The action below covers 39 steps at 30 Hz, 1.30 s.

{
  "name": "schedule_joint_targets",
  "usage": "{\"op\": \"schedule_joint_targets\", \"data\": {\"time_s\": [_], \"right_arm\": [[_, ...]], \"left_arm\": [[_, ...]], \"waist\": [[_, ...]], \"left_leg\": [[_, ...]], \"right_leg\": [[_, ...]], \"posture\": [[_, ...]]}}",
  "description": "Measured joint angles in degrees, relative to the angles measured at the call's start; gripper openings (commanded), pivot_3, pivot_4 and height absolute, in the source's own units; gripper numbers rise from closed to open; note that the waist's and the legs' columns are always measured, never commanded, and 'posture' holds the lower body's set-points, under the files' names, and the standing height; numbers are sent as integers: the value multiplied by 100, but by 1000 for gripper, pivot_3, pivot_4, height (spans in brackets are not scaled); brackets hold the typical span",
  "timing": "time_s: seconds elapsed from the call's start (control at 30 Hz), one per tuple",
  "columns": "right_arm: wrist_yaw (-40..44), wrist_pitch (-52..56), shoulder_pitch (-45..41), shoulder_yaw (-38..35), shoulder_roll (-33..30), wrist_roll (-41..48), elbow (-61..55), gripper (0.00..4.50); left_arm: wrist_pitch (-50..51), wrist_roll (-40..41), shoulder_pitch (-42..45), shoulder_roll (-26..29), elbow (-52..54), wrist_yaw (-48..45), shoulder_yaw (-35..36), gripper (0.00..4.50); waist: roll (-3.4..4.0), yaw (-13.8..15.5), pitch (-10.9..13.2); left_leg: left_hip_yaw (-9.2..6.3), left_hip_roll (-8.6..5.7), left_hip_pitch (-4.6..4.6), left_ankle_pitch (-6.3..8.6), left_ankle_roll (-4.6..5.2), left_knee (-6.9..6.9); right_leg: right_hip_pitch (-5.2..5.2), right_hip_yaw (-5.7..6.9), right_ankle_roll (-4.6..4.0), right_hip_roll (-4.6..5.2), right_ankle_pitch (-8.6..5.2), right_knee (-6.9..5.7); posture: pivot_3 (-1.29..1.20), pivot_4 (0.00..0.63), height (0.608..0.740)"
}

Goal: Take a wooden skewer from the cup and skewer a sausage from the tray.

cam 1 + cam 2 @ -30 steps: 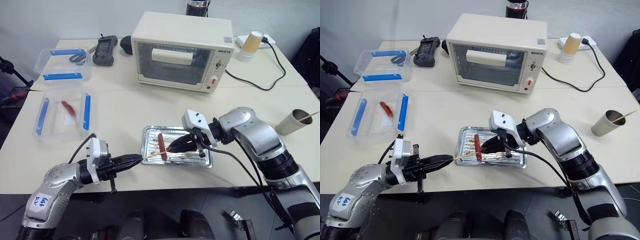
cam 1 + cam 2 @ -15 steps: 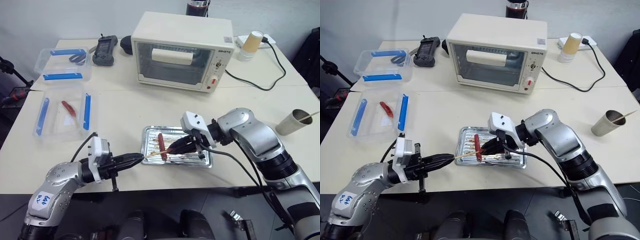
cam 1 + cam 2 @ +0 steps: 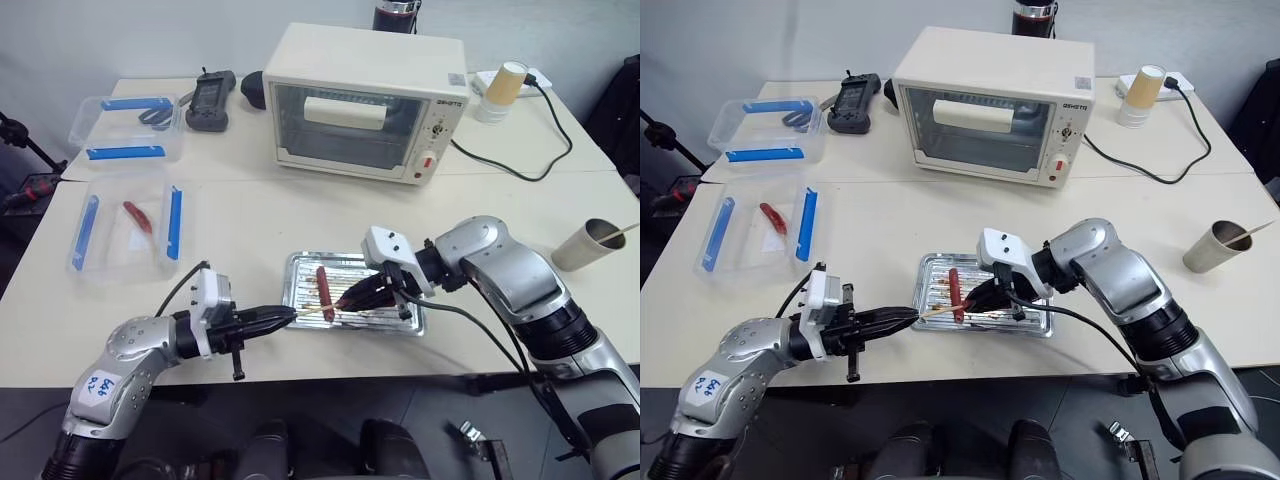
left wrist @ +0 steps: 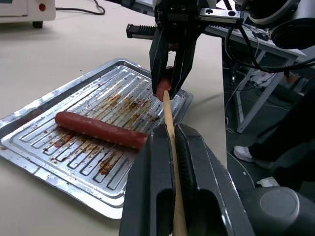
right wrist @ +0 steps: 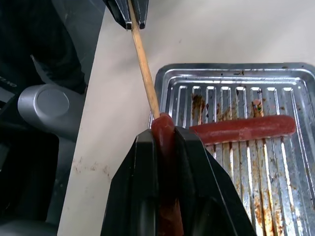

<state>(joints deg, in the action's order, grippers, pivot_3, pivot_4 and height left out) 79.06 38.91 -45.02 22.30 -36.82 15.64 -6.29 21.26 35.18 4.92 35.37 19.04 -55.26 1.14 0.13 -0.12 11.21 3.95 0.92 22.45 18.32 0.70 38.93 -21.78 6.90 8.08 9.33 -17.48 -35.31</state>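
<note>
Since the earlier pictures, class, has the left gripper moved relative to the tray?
Yes. The left gripper, shut on the wooden skewer, has closed in on the tray's near rim, toward the sausage in the right gripper.

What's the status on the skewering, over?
Left gripper shut on wooden skewer. Right gripper shut on sausage. Skewer tip at sausage end, above tray. Nothing in the way.
</note>
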Motion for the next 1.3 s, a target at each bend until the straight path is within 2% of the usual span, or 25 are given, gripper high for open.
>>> {"op": "schedule_joint_targets", "data": {"time_s": [0.23, 0.53, 1.2, 1.3], "right_arm": [[81, 1, -98, 16, 3, -97, 49, 380], [106, 141, -136, -10, 9, -217, 123, 380], [277, 349, -145, -86, 3, -339, 123, 380], [318, 364, -145, -98, 15, -229, 64, 1074]], "left_arm": [[99, -67, 293, -27, -198, -191, -88, 0], [200, -325, 781, -387, -618, -352, -290, 0], [405, -666, 1159, -793, -887, -612, -353, 0], [417, -644, 1172, -852, -858, -607, -375, 0]], "waist": [[0, 0, 0], [-2, 4, 1], [-4, 3, 2], [-4, 3, 2]], "left_leg": [[0, 0, 0, 0, 0, -1], [0, -1, 1, 0, 0, 1], [0, -1, 2, 0, 0, 3], [0, -1, 2, 0, 0, 3]], "right_leg": [[0, 1, 0, -1, 0, 0], [1, 4, 0, -1, 0, -1], [1, 3, 0, -2, 0, -1], [1, 3, 0, -1, 0, -1]], "posture": [[0, 150, 740], [0, 150, 740], [0, 150, 740], [0, 150, 740]]}}
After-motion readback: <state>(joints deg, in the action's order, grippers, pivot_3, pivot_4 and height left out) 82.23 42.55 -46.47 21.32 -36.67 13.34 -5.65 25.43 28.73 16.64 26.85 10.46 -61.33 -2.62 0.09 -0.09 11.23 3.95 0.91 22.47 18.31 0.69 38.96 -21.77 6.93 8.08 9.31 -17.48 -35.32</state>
